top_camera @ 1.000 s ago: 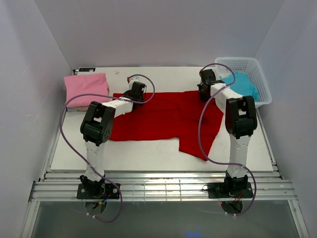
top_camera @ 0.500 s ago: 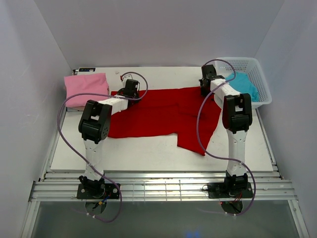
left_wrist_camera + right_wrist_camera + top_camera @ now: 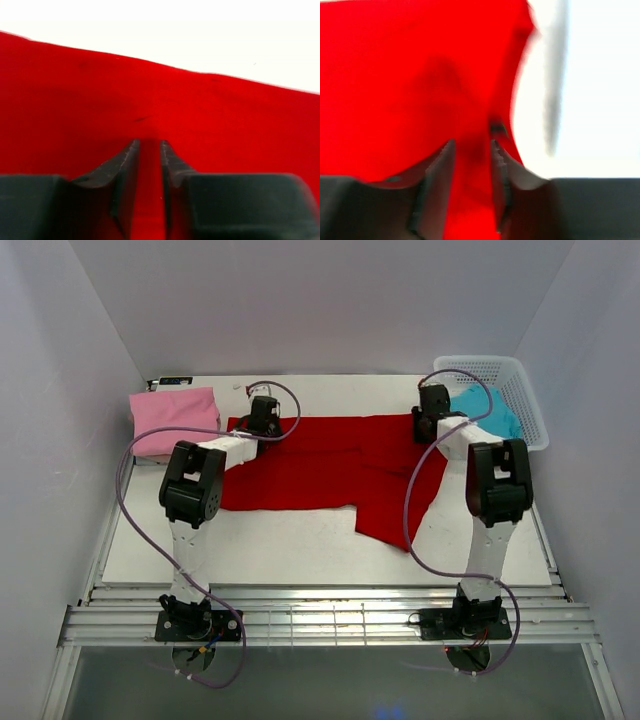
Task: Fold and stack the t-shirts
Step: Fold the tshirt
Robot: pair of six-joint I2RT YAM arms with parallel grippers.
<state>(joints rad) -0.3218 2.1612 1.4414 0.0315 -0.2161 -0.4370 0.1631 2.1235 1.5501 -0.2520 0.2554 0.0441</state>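
Note:
The bright red t-shirt (image 3: 330, 465) lies spread across the middle of the white table (image 3: 300, 550), with one flap hanging toward the near right. My left gripper (image 3: 264, 418) is opening at its far left edge; in the left wrist view red cloth (image 3: 150, 90) runs between the narrow jaws (image 3: 149, 145). My right gripper (image 3: 432, 412) is opening at its far right corner; the right wrist view shows red cloth (image 3: 410, 90) between the jaws (image 3: 472, 145). A folded pink t-shirt (image 3: 172, 420) lies at the far left. A turquoise t-shirt (image 3: 485, 412) lies in the basket. I see no beige shirt.
The white lattice basket (image 3: 520, 380) stands at the far right corner, close to my right gripper. A small dark device (image 3: 172, 382) lies at the far edge behind the pink shirt. Grey walls close in the table on three sides.
Both grippers moved toward the far edge with the red shirt's far edge in them, the right one also rightward. The shirt slid back and its far edge drew out straighter.

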